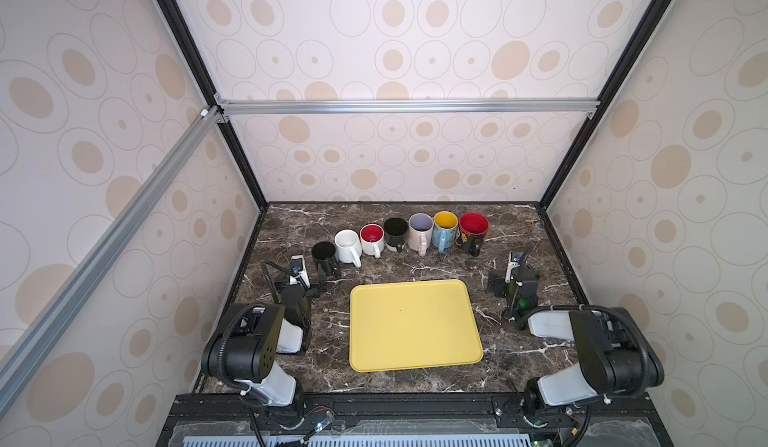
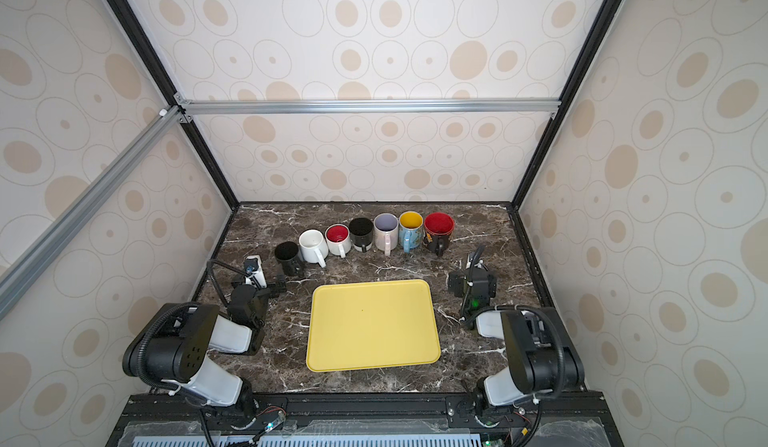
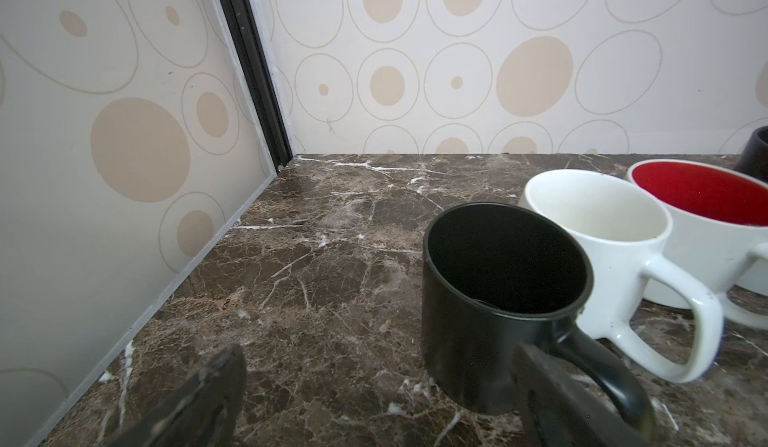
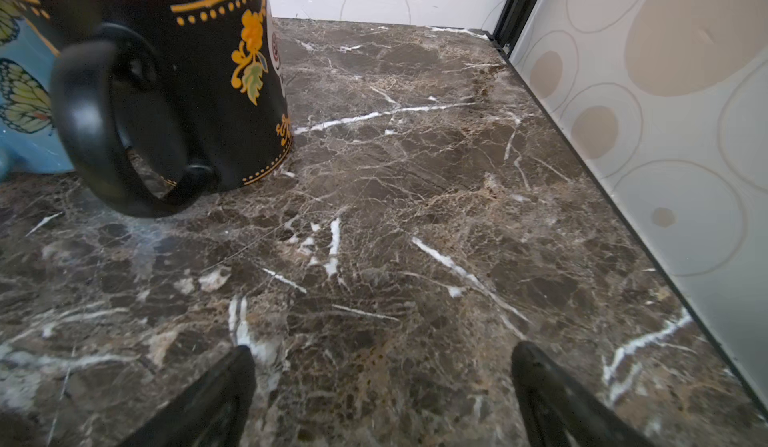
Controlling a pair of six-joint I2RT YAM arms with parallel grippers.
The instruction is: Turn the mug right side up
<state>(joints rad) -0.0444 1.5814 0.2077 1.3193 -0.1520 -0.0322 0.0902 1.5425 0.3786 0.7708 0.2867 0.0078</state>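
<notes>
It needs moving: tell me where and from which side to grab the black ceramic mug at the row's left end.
Likely best: pinch the handle from the front with the open left gripper. The black ceramic mug stands upright, handle facing front, and the white ceramic mug crowds its right side.

A row of seven ceramic mugs [image 1: 395,231] stands upright across the dark marble worktop [image 1: 519,233], beyond both grippers. The plain black ceramic mug [image 3: 494,299] ends the row just ahead of the left gripper [image 3: 380,399], its handle just beside one finger. The white ceramic mug [image 3: 611,241] is next, further to that gripper's right. The black flower-patterned mug with a red inside [image 4: 195,71] ends the row ahead and left of the right gripper [image 4: 382,355]. The yellow rectangular plastic tray [image 1: 413,324] lies between the grippers, back from their tips.
</notes>
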